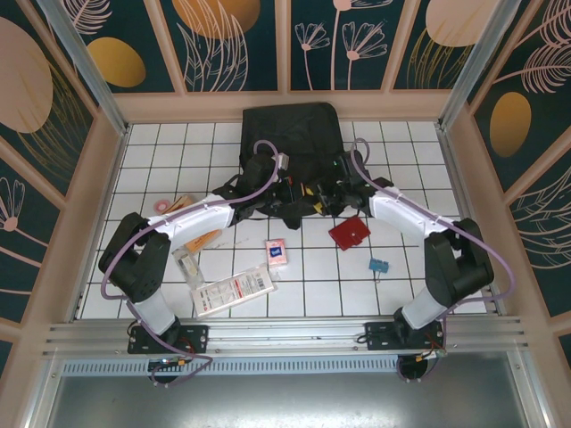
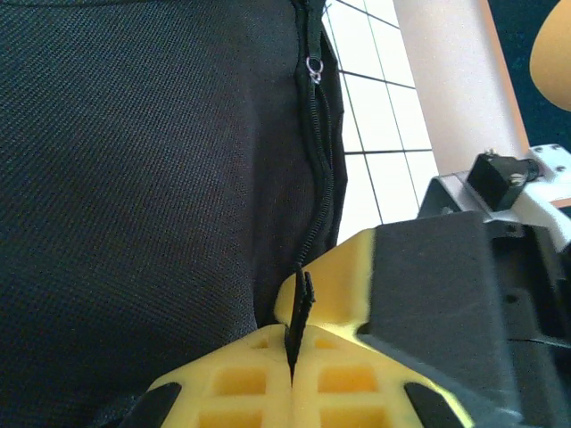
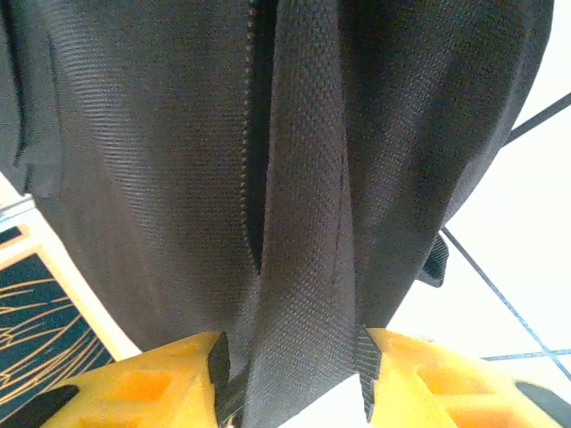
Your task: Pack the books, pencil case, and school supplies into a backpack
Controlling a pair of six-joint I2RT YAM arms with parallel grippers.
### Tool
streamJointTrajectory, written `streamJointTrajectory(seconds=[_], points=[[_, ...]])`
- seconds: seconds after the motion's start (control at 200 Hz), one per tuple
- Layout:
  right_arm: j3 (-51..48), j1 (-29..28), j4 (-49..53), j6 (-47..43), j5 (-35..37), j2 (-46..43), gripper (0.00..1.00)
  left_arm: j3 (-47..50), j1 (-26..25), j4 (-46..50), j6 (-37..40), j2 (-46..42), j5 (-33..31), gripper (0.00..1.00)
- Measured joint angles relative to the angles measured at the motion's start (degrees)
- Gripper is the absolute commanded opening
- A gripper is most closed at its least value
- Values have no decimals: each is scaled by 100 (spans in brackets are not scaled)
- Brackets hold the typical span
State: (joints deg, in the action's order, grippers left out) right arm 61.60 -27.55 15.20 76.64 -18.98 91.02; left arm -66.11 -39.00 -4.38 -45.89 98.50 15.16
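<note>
One black woven-fabric backpack (image 1: pixel 294 134), zipper (image 2: pixel 323 178) running down side.

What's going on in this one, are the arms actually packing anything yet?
Both arms are working on the black backpack at the far side of the table. The left gripper is shut on a thin black tab beside its zipper. The right gripper is open around a fold of its fabric. Nothing is being packed yet: the pink box, teal binder clip and red square item lie loose on the tiles nearer the arm bases.
</note>
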Motion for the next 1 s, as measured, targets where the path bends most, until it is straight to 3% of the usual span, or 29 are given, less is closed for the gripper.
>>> streamJointTrajectory(seconds=[0.075, 0.3, 0.706, 1.001], points=[[125, 2, 15, -2, 4, 177, 40, 31, 0, -9, 0, 0, -2, 0], [306, -22, 85, -92, 94, 442, 0, 138, 4, -28, -2, -66, -15, 0], [551, -42, 533, -791, 398, 437, 0, 216, 46, 466, 61, -369, -588, 0], [551, 136, 710, -1379, 446, 435, 0, 485, 505, 702, 70, -680, -616, 0]])
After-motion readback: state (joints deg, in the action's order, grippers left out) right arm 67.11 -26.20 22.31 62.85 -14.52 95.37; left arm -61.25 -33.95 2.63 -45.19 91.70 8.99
